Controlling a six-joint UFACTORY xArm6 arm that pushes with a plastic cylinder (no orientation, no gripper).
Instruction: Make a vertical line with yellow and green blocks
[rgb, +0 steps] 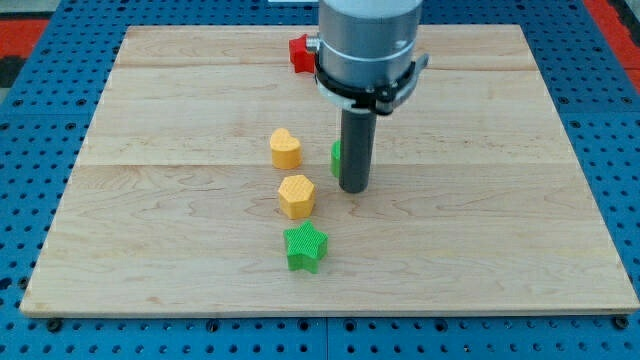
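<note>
A yellow heart block (285, 148) lies left of the board's centre. A yellow hexagon block (296, 195) lies just below it, and a green star block (305, 247) lies below that; the three form a rough column. A second green block (337, 157) is mostly hidden behind my rod, so its shape cannot be made out. My tip (354, 188) rests on the board, right of the yellow hexagon and touching or nearly touching the hidden green block.
A red block (299, 54) sits near the top edge of the wooden board (520, 230), partly hidden by the arm's body. A blue pegboard surface (30, 120) surrounds the board.
</note>
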